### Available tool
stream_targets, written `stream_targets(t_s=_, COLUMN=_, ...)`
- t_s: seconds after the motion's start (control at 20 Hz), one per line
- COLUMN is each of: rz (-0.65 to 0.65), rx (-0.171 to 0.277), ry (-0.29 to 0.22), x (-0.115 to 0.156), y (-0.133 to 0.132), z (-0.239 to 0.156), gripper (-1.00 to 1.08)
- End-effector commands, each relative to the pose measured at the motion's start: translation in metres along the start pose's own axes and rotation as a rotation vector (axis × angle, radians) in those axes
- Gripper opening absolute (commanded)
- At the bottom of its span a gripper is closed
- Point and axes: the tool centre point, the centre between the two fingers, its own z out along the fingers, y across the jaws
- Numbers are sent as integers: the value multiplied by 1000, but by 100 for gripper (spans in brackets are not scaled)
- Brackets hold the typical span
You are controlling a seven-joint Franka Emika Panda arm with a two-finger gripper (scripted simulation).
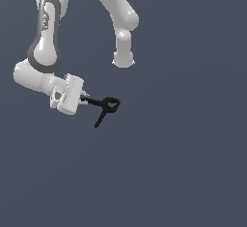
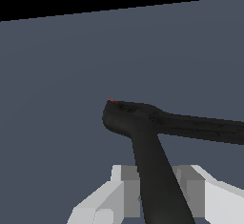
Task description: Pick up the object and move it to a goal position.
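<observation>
The object is a small thin black spring clamp (image 1: 105, 106) with two splayed handles and a tiny red tip. In the exterior view it sticks out from my gripper (image 1: 85, 99) toward the exterior view's right, one handle hanging down. My gripper is shut on the end of one handle. In the wrist view the clamp (image 2: 143, 132) fills the middle, one handle running between my pale fingers (image 2: 119, 189) and the other going off to the side. The red tip (image 2: 111, 101) points away from me. No goal marker shows.
The white arm's links (image 1: 124, 37) hang above and behind the clamp in the exterior view. The ground (image 1: 183, 163) is a plain dark grey-blue surface with nothing else on it in view.
</observation>
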Motion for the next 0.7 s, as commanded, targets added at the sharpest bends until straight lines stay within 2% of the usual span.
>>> stream_targets(t_s=0.0, rz=-2, rx=1, ry=1, x=4, y=-11, z=-18, gripper=-100)
stream_targets(t_s=0.3, rz=-3, rx=1, ry=1, x=7, y=-27, z=-44, gripper=-100)
stream_targets(t_s=0.65, rz=-2, rx=0, ry=1, x=7, y=-29, z=-47, gripper=-100)
